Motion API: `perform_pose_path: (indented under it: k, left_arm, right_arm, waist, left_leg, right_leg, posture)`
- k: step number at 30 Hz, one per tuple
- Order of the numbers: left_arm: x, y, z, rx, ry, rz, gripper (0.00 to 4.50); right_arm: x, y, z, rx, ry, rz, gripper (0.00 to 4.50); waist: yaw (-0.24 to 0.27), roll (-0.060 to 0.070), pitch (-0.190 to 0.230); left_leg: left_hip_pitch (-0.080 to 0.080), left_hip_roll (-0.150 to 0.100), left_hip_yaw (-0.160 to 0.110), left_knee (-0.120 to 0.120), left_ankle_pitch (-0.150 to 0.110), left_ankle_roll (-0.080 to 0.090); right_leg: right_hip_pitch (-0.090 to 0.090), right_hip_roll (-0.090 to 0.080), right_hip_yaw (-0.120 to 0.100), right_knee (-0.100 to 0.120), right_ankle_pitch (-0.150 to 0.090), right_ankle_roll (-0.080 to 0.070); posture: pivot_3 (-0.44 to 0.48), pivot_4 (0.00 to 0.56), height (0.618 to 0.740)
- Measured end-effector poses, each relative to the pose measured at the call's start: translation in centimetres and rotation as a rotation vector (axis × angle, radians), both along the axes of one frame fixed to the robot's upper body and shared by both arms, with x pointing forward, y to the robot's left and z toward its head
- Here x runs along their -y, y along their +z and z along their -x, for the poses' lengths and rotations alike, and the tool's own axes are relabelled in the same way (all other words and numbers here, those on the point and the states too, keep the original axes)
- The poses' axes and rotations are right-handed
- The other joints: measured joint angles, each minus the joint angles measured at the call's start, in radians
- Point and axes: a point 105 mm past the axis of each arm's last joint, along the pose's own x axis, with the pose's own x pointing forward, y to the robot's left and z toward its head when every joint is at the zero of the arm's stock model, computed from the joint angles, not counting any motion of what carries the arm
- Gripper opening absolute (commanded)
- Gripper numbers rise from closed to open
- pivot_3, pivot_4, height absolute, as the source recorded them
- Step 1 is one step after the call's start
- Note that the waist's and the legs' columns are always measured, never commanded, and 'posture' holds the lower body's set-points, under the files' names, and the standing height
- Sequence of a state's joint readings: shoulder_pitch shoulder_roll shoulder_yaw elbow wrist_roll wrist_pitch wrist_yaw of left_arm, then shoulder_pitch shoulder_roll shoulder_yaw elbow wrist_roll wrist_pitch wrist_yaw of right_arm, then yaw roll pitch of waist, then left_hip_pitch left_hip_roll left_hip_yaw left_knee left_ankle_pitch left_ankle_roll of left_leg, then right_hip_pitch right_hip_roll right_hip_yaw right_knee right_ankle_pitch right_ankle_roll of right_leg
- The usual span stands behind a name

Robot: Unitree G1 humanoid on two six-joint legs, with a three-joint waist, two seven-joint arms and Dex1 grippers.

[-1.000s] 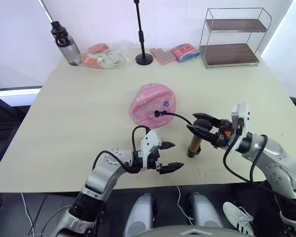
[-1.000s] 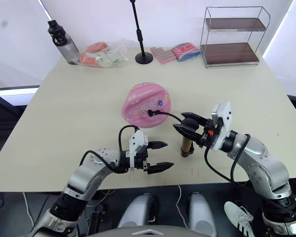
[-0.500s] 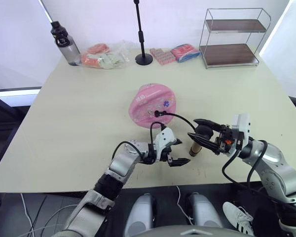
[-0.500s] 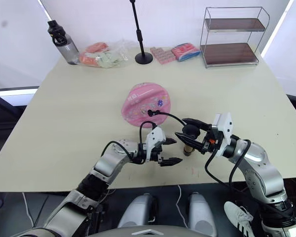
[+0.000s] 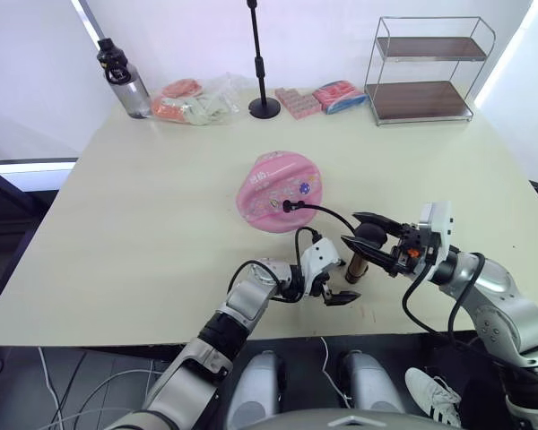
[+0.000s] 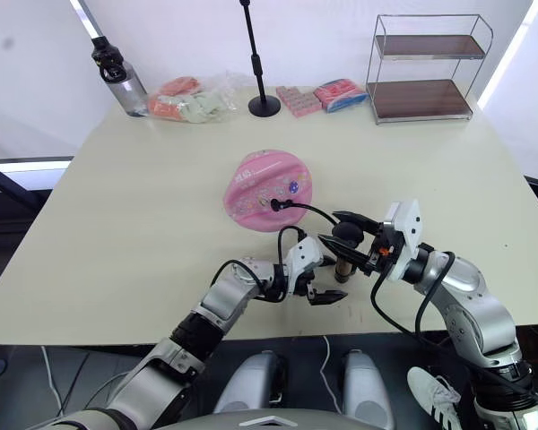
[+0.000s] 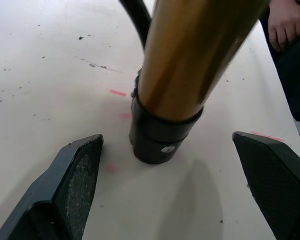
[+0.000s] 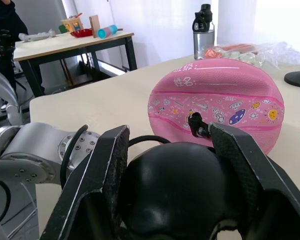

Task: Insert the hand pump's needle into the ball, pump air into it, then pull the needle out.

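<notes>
The pink ball (image 5: 278, 190) lies mid-table, partly flattened. The needle's black fitting (image 8: 195, 122) sits against its skin, the pin itself hidden. From there the thin black hose (image 5: 327, 213) runs to the hand pump (image 5: 354, 265), which stands upright near the front edge. My right gripper (image 5: 355, 231) is shut on the pump's black handle (image 8: 180, 197). My left gripper (image 5: 342, 283) is open low at the pump's foot. Its fingers (image 7: 72, 182) stand either side of the black end cap (image 7: 157, 137), apart from it.
Along the far edge stand a bottle (image 5: 117, 76), bagged snacks (image 5: 193, 98), a black stand (image 5: 263, 63), pink packets (image 5: 300, 100) and a wire shelf (image 5: 426, 67). A person's hand (image 7: 285, 25) shows beyond the pump. My left forearm (image 8: 35, 150) lies close to the ball.
My left gripper has travelled right along the front edge and now straddles the pump's foot. The right gripper keeps its hold on the handle, slightly lower.
</notes>
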State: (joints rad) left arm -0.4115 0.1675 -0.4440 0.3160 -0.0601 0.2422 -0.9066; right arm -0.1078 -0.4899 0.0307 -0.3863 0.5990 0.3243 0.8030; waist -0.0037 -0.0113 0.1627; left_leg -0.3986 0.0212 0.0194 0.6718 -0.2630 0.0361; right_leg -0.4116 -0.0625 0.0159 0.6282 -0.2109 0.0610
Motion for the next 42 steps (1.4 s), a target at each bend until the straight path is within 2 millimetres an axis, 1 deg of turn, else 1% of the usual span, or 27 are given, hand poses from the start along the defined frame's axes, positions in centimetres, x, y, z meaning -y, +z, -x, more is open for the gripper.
perform_pose_path:
  k: [3,4,5,6,7,8,9,10,11,12,13,19,25,29,34,35,36,37,39,42]
  left_arm:
    - [0.2,-0.2,0.4,0.003,-0.004,0.018,4.39]
    - [0.3,-0.3,0.5,0.009,-0.003,0.019,4.16]
    - [0.4,-0.3,0.5,0.015,0.001,0.020,3.84]
    - [0.5,-0.4,0.4,0.024,0.008,0.018,3.70]
    - [0.5,-0.5,0.4,0.026,0.012,0.017,3.32]
    - [0.7,-0.5,0.3,0.033,0.022,0.017,2.80]
    - [0.7,-0.6,0.2,0.036,0.026,0.016,2.50]
    - [0.7,-0.6,0.1,0.039,0.038,0.016,2.01]
    - [0.6,-0.6,-0.1,0.042,0.051,0.016,1.65]
    - [0.7,-0.7,-0.1,0.046,0.049,0.015,1.15]
    - [0.8,-0.7,-0.1,0.051,0.047,0.015,0.93]
    - [1.1,-0.8,-0.2,0.058,0.044,0.022,0.93]
    - [1.4,-0.9,-0.2,0.074,0.027,0.018,0.93]
    - [1.6,-0.9,0.0,0.078,-0.003,0.016,0.93]
    - [1.6,-1.0,0.0,0.072,-0.009,0.013,0.93]
    - [1.6,-1.0,0.0,0.072,-0.012,0.011,0.93]
    - [1.6,-1.0,-0.1,0.071,-0.017,0.009,0.93]
    - [1.6,-1.0,-0.1,0.071,-0.017,0.009,0.93]
    - [1.5,-1.0,-0.1,0.076,-0.025,0.009,0.93]
    - [1.4,-1.2,-0.1,0.075,-0.028,0.007,0.93]
  right_arm:
    - [0.0,0.0,-0.1,-0.002,-0.003,-0.003,2.05]
    - [0.0,0.0,-0.1,-0.002,-0.003,-0.003,2.05]
    - [0.0,0.0,-0.1,-0.002,-0.004,-0.003,2.05]
    - [0.0,0.0,-0.1,-0.002,-0.005,-0.002,2.05]
    - [0.0,0.0,-0.1,-0.002,-0.005,-0.002,2.05]
    - [0.0,0.0,-0.2,-0.001,-0.006,-0.002,2.05]
    - [0.0,0.0,-0.2,-0.001,-0.006,-0.002,2.05]
    - [0.0,0.0,-0.2,-0.001,-0.006,-0.002,2.05]
    - [0.0,0.0,-0.2,-0.001,-0.006,-0.001,2.05]
    - [0.0,0.1,-0.2,0.000,-0.007,-0.002,2.05]
    - [0.1,0.1,-0.2,0.000,-0.011,-0.001,2.05]
    - [0.5,0.1,-0.3,-0.017,-0.025,-0.001,2.05]
    - [1.7,0.3,-0.3,-0.048,-0.053,0.006,2.05]
    - [2.8,0.9,-0.3,-0.100,-0.060,0.008,2.05]
    - [3.0,1.6,-0.4,-0.117,-0.058,-0.004,2.05]
    - [3.2,2.7,-0.5,-0.116,-0.052,-0.021,2.05]
    - [3.5,4.4,-0.4,-0.111,-0.034,-0.037,2.05]
    - [3.5,4.5,-0.4,-0.110,-0.032,-0.038,2.05]
    - [3.9,5.6,-0.3,-0.117,-0.022,-0.059,2.05]
    - [4.8,8.6,-0.1,-0.095,-0.008,-0.070,2.05]
  waist:
    - [0.001,0.000,0.000]
    - [0.003,0.000,0.000]
    - [0.003,0.000,0.000]
    - [0.006,0.000,0.000]
    - [0.006,0.000,0.000]
    - [0.008,0.000,0.000]
    - [0.009,0.000,0.000]
    - [0.010,0.000,0.000]
    - [0.012,0.000,0.000]
    - [0.014,0.000,0.000]
    - [0.016,0.000,0.000]
    - [0.021,-0.001,-0.001]
    - [0.022,-0.001,-0.001]
    - [0.020,-0.001,-0.001]
    - [0.018,-0.001,0.000]
    - [0.018,-0.001,0.000]
    - [0.018,-0.001,0.000]
    - [0.018,-0.001,0.000]
    - [0.018,-0.001,0.000]
    - [0.018,-0.001,0.000]
  left_leg:
    - [0.000,0.000,0.000,0.000,0.000,0.000]
    - [0.000,0.000,0.000,0.000,0.000,0.000]
    - [0.000,0.000,0.000,0.000,0.000,0.000]
    - [0.000,0.000,0.000,0.000,0.000,0.000]
    - [0.000,0.000,0.000,0.000,0.000,0.000]
    - [0.000,0.000,0.000,0.000,0.000,0.000]
    - [0.000,0.000,0.000,0.000,0.000,0.000]
    - [0.000,0.000,0.000,0.000,0.000,0.000]
    - [0.000,0.000,0.000,0.000,0.000,0.000]
    - [0.000,0.000,0.000,0.000,0.000,0.000]
    - [0.000,0.000,0.000,0.000,0.000,0.000]
    - [0.000,-0.001,0.000,0.001,0.000,0.000]
    - [-0.001,-0.001,0.000,0.001,0.000,0.000]
    - [-0.001,-0.001,-0.001,0.001,0.000,0.000]
    - [-0.002,-0.001,-0.001,0.001,-0.001,0.001]
    - [-0.002,-0.001,-0.001,0.001,-0.001,0.001]
    - [-0.002,-0.001,-0.001,0.001,-0.001,0.001]
    - [-0.002,-0.001,-0.002,0.001,-0.001,0.001]
    - [-0.002,-0.001,-0.001,0.001,-0.001,0.002]
    - [-0.002,-0.001,-0.001,0.001,-0.001,0.002]
  right_leg:
    - [0.000,0.000,0.000,0.000,0.000,0.000]
    - [0.000,0.000,0.000,0.000,0.000,0.000]
    - [0.000,0.000,0.000,0.000,0.000,0.000]
    - [0.000,0.000,0.000,0.000,0.000,0.000]
    - [0.000,0.000,0.000,0.000,0.000,0.000]
    - [0.000,0.000,0.000,0.000,0.000,0.000]
    - [0.000,0.000,0.000,0.000,0.000,0.000]
    - [0.000,0.000,0.000,0.000,0.000,0.000]
    - [0.000,0.000,0.000,0.000,0.000,0.000]
    - [0.000,0.000,0.000,0.000,0.000,0.000]
    - [0.000,0.000,0.000,0.000,0.000,0.000]
    - [0.001,-0.001,-0.001,0.000,0.000,0.000]
    - [0.001,-0.001,-0.001,0.000,0.000,0.000]
    - [0.001,-0.001,-0.001,-0.001,0.000,-0.001]
    - [0.000,-0.001,0.000,-0.001,0.000,0.000]
    - [0.000,-0.001,0.000,-0.001,0.000,0.000]
    - [0.000,-0.001,0.000,-0.001,0.000,0.000]
    - [0.000,-0.001,0.000,-0.001,0.000,0.000]
    - [0.000,-0.001,0.000,-0.001,0.000,0.000]
    - [0.000,-0.001,0.000,-0.001,0.000,0.000]
  posture:
    - [0.000,0.150,0.740]
    - [0.000,0.150,0.740]
    - [0.000,0.150,0.740]
    - [0.000,0.150,0.740]
    - [0.000,0.150,0.740]
    - [0.000,0.150,0.740]
    - [0.000,0.150,0.740]
    - [0.000,0.150,0.740]
    - [0.000,0.150,0.740]
    - [0.000,0.150,0.740]
    - [0.000,0.150,0.740]
    - [0.000,0.150,0.740]
    - [0.000,0.150,0.740]
    - [0.000,0.150,0.740]
    - [0.000,0.150,0.740]
    - [0.000,0.150,0.740]
    - [0.000,0.150,0.740]
    - [0.000,0.150,0.740]
    - [0.000,0.150,0.740]
    - [0.000,0.150,0.740]
